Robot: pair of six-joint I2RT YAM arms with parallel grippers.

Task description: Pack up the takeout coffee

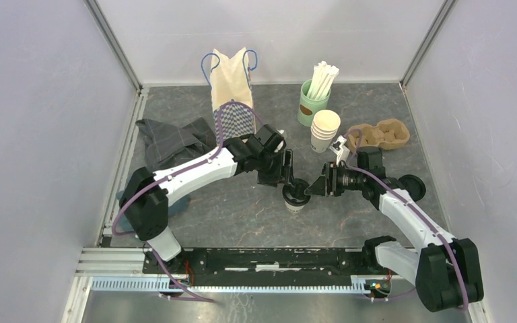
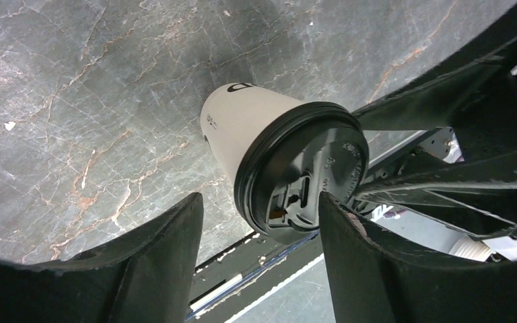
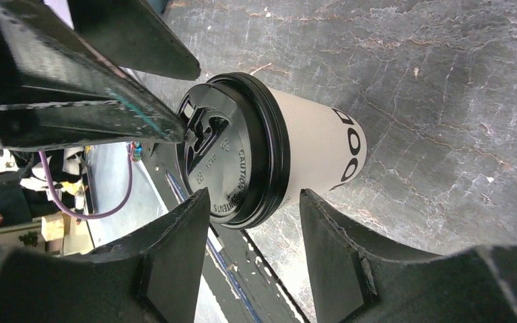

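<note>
One takeout coffee cup [image 1: 295, 197], white with black print and a black lid, stands on the marble table between my two grippers. In the left wrist view the cup [image 2: 242, 128] and its lid [image 2: 303, 175] sit just beyond my open left gripper [image 2: 259, 215], and the lid rim is close to the right fingertip [image 2: 333, 215]. In the right wrist view the cup [image 3: 320, 151] and its lid [image 3: 232, 151] lie just beyond my open right gripper [image 3: 252, 205]. From above, the left gripper [image 1: 287, 177] is at the cup's far left and the right gripper [image 1: 316, 186] at its right.
A stack of lidless white cups [image 1: 324, 132] stands behind the right gripper. A green cup of white straws [image 1: 312, 102] and a brown pulp carrier [image 1: 381, 134] are at the back right. A paper bag [image 1: 231, 91] with blue handles and a grey cloth [image 1: 171, 142] are at the back left.
</note>
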